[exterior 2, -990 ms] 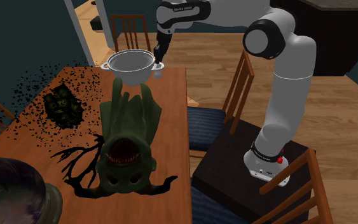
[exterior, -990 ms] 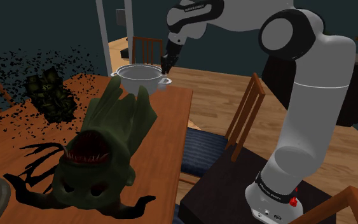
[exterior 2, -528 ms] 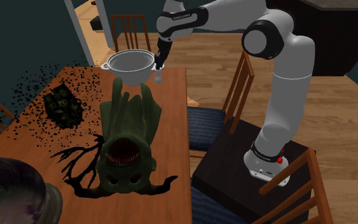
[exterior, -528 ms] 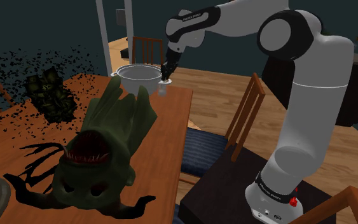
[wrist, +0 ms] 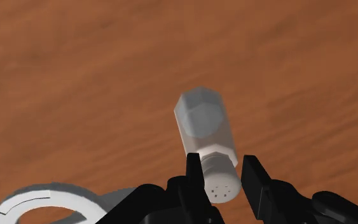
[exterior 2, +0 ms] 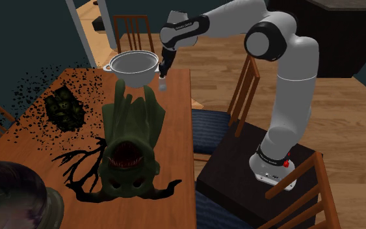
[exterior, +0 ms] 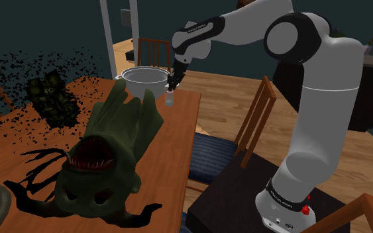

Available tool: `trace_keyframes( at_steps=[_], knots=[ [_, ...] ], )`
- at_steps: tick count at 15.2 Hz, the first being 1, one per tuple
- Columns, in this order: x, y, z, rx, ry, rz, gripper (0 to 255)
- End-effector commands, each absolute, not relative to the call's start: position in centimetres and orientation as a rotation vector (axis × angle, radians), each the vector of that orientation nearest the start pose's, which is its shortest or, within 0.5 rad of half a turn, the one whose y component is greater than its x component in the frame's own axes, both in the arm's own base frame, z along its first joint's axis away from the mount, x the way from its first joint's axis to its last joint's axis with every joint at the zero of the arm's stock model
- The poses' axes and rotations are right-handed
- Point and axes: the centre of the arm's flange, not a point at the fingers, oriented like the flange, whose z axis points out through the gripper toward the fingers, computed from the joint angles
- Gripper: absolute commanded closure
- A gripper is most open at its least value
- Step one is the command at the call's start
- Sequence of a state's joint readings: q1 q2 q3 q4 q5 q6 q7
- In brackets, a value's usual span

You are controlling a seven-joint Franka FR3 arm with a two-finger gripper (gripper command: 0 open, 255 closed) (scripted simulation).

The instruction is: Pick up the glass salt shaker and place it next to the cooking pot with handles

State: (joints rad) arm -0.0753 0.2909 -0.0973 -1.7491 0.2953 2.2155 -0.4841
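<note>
On the wooden table (exterior: 175,152), nearest, a dark green toothed creature figure (exterior: 105,155) is spread, in front of the pot. Just past it the clear salt shaker (wrist: 204,127) is clasped by its white cap between the narrowly parted fingers of the gripper (wrist: 222,167), just beside the white pot (exterior: 145,81). Whether its base touches the table cannot be told. A wooden chair (exterior: 153,51) is seen beyond.

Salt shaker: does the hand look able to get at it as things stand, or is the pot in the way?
Yes, it looks so: the hand has its fingers either side of the cap of the salt shaker, seemingly clasping it. The pot stands close beside, blocking nothing.
</note>
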Motion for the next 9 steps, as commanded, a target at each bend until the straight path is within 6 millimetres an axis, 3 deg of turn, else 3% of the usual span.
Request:
trace_keyframes(
  at_steps=[1, 9],
  knots=[
    [64.8, -9.7, 41.4, -2.956, -0.239, -0.359, 255],
    [64.8, -9.7, 37.2, -2.956, -0.239, -0.359, 255]
  ],
)
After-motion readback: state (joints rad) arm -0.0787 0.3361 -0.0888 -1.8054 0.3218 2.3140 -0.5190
